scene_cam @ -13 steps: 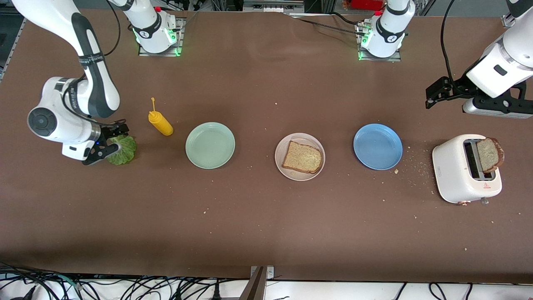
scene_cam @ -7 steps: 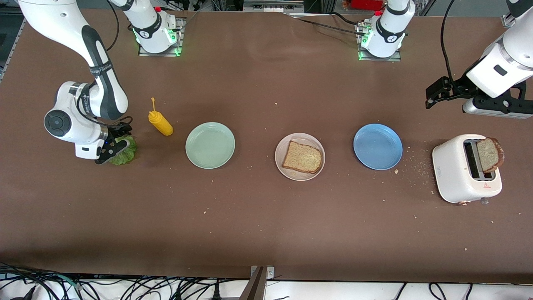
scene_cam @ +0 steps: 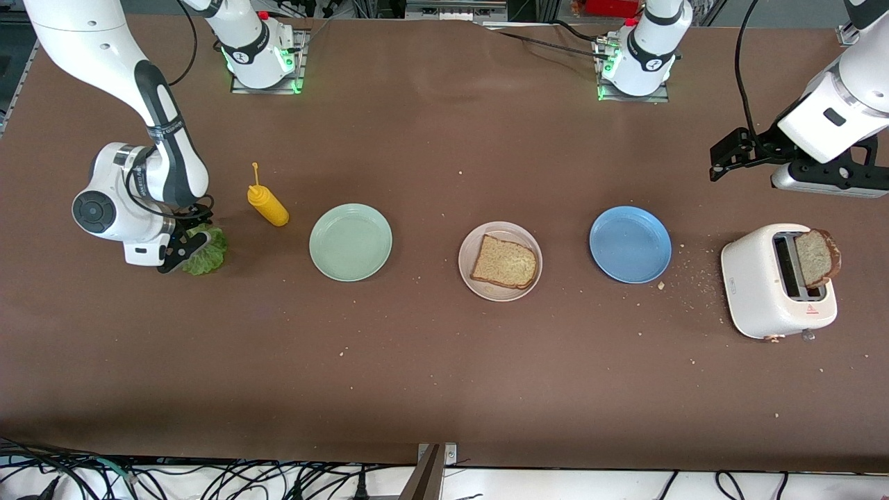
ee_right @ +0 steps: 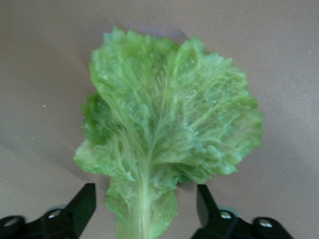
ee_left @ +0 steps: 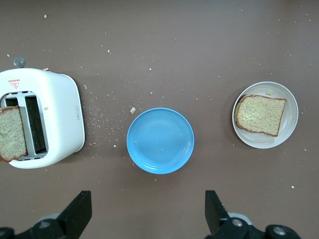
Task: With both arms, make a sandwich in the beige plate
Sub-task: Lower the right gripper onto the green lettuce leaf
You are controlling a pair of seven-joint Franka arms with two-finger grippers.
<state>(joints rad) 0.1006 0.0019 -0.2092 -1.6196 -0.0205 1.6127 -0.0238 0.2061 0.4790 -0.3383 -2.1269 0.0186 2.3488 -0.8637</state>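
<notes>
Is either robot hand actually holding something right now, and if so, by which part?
Nothing is held yet. The right hand is open, straddling the lettuce leaf at its stem end. The left hand waits open above the table.

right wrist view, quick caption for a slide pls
Right claw open astride the pale stem of a ruffled green lettuce leaf lying flat on the brown table.

Round blue plate (ee_left: pixel 160 140), bare, at frame centre on brown tabletop (ee_left: pixel 174 45). Round pale beige plate (ee_left: pixel 290 105) at right, carrying one square brown bread slice (ee_left: pixel 259 115). White two-slot toaster (ee_left: pixel 57 117) at left edge, a bread slice (ee_left: pixel 11 133) standing in one slot. Crumbs scattered between toaster and blue plate. Left gripper (ee_left: pixel 148 216) fingers spread wide along bottom edge.
</notes>
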